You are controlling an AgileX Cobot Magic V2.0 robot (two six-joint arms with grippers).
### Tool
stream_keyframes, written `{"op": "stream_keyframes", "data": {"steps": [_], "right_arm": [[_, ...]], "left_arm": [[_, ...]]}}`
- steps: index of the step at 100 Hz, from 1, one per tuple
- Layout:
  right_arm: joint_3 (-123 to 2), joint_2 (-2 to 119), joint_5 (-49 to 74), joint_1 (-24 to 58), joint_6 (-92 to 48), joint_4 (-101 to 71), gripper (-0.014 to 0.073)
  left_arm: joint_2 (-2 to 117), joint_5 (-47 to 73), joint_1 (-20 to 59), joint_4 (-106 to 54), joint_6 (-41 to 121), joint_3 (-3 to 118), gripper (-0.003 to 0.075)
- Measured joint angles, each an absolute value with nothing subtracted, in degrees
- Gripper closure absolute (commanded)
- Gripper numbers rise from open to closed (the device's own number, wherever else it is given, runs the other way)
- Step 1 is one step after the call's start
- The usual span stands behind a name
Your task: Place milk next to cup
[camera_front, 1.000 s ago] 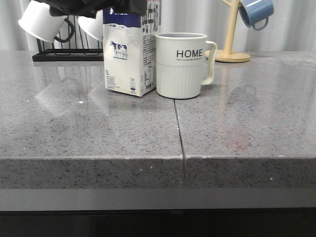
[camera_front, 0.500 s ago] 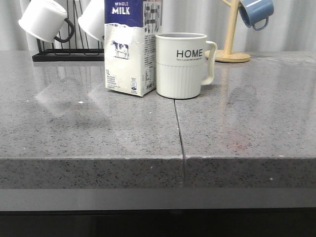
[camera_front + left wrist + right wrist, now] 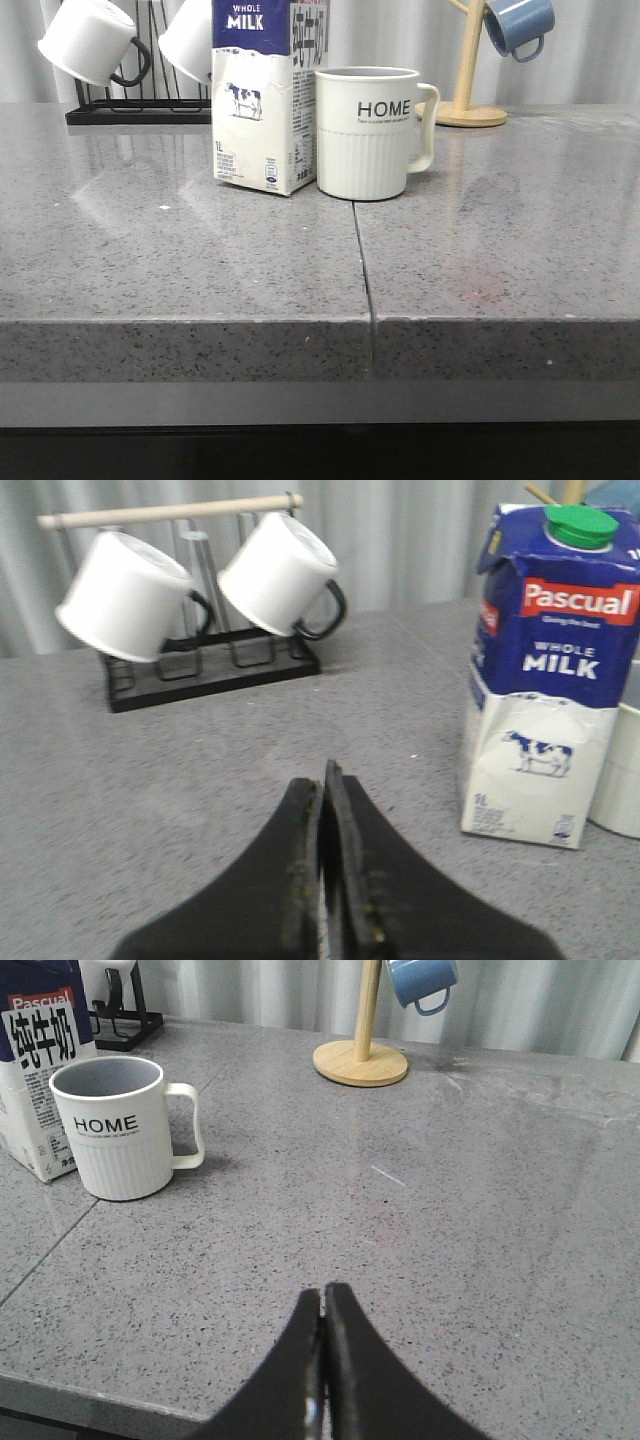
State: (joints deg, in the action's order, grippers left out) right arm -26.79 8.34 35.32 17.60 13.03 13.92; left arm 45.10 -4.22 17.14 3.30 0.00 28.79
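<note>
The milk [image 3: 262, 100] is a tall white carton with a dark blue top. It stands upright on the grey counter, right against the left side of the cup [image 3: 368, 132], a cream mug with "HOME" lettering and its handle to the right. Both also show in the right wrist view: the cup [image 3: 118, 1130] and the milk [image 3: 40, 1070]. The left wrist view shows the milk [image 3: 545, 680] to one side of my left gripper [image 3: 325, 780], which is shut, empty and well apart from it. My right gripper [image 3: 323, 1295] is shut and empty over bare counter. Neither gripper shows in the front view.
A black rack [image 3: 130, 110] with two white black-handled mugs [image 3: 90, 40] stands at the back left. A wooden mug tree [image 3: 470, 100] with a blue mug [image 3: 518, 25] stands at the back right. A seam [image 3: 362, 260] runs down the counter.
Earlier the left arm was over the top of the milk; it has since drawn away out of the front view. The milk and cup have stayed put.
</note>
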Motion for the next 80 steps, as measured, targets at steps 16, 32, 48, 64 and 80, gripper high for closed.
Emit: {"op": "stream_keyframes", "data": {"steps": [16, 32, 48, 64, 80], "right_arm": [[-26.79, 8.34, 35.32, 17.6, 13.03, 13.92, 0.0652], [-26.79, 8.34, 35.36, 17.6, 13.03, 13.92, 0.0652], [-26.79, 8.34, 35.36, 17.6, 13.03, 13.92, 0.0652], [-26.79, 8.34, 35.36, 17.6, 13.03, 13.92, 0.0652], [-26.79, 8.34, 35.36, 17.6, 13.03, 13.92, 0.0652]], "left_arm": [[36.92, 0.0, 13.04, 3.3, 0.0, 24.8, 0.0741], [30.15, 4.46, 8.78, 3.3, 0.0, 22.12, 0.0741], [24.97, 5.64, 6.29, 3.3, 0.0, 18.5, 0.0741], [20.17, 5.64, 6.22, 3.18, 0.0, 13.02, 0.0741], [15.54, 5.64, 6.22, 2.38, 0.0, 8.41, 0.0741]]}}
